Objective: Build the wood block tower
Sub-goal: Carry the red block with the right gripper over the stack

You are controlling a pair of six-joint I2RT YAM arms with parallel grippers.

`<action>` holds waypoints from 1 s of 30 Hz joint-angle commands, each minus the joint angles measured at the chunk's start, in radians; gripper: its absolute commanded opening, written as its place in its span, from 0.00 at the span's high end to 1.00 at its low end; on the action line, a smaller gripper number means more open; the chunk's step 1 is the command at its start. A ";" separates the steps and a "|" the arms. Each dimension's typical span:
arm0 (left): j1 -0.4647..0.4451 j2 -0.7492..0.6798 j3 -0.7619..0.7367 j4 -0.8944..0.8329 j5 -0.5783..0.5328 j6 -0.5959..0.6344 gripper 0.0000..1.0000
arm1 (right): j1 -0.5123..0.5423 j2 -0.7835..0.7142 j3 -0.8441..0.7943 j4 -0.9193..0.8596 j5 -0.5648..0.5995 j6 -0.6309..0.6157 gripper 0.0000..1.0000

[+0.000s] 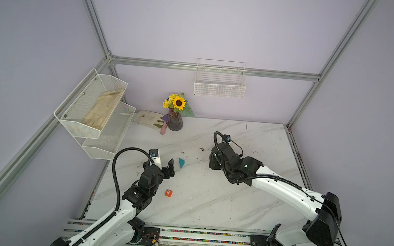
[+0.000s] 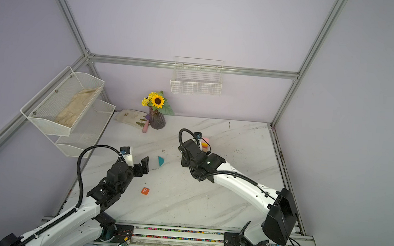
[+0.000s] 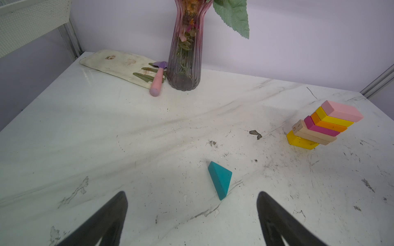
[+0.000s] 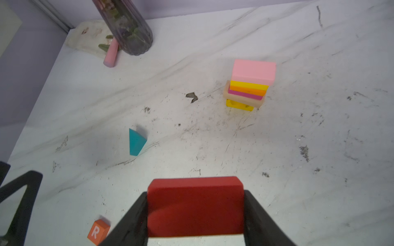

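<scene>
Soft, even, diffuse light fills the scene. Both top views are bright and fairly sharp; the aluminium frame bars [image 1: 95, 19] splay outward toward the picture edges. The white marbled tabletop [image 3: 106, 127] carries a mild sheen. The teal triangular wooden block [image 4: 136, 141] casts a short, soft-edged shadow. In the right wrist view, the red wooden block [image 4: 195, 206] close to the lens is blurred and partly shadowed.

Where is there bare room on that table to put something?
Widest bare marble: near edge, between the orange R cube and the right arm. Also between tower and back wall. Crowded around the vase, cloth and trowel.
</scene>
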 commanded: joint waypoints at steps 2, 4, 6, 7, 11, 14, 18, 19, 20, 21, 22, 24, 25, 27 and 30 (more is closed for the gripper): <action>0.004 -0.008 -0.037 0.034 0.003 0.002 0.07 | -0.072 0.065 0.120 -0.101 0.029 -0.040 0.61; 0.004 -0.008 -0.036 0.035 0.006 0.004 0.07 | -0.109 0.118 0.178 -0.130 0.015 -0.041 0.62; 0.003 -0.010 -0.037 0.035 0.009 0.004 0.07 | -0.136 0.167 0.228 -0.147 0.003 -0.040 0.63; 0.004 -0.011 -0.038 0.033 0.010 0.004 0.07 | -0.147 0.189 0.249 -0.147 -0.004 -0.040 0.63; 0.004 -0.018 -0.041 0.036 0.010 0.004 0.07 | -0.189 0.292 0.342 -0.164 -0.038 -0.050 0.63; 0.004 -0.023 -0.042 0.036 0.013 0.004 0.07 | -0.220 0.382 0.427 -0.199 -0.053 -0.059 0.63; 0.003 -0.027 -0.045 0.035 0.013 0.003 0.07 | -0.242 0.465 0.498 -0.215 -0.062 -0.059 0.62; 0.004 -0.027 -0.045 0.035 0.012 0.004 0.07 | -0.247 0.484 0.516 -0.220 -0.062 -0.059 0.61; 0.004 -0.028 -0.045 0.035 0.012 0.003 0.07 | -0.249 0.497 0.530 -0.224 -0.062 -0.060 0.61; 0.004 -0.029 -0.046 0.036 0.012 0.003 0.07 | -0.251 0.511 0.542 -0.229 -0.060 -0.062 0.60; 0.003 -0.031 -0.047 0.036 0.013 0.003 0.06 | -0.256 0.524 0.558 -0.239 -0.055 -0.061 0.60; 0.003 -0.032 -0.047 0.036 0.013 0.003 0.07 | -0.261 0.541 0.576 -0.248 -0.048 -0.060 0.59; 0.004 -0.031 -0.047 0.035 0.012 0.004 0.07 | -0.264 0.546 0.579 -0.248 -0.048 -0.061 0.58; 0.003 -0.031 -0.048 0.035 0.012 0.002 0.07 | -0.268 0.551 0.582 -0.244 -0.052 -0.066 0.57; 0.004 -0.031 -0.048 0.035 0.015 0.003 0.07 | -0.269 0.560 0.591 -0.249 -0.048 -0.075 0.54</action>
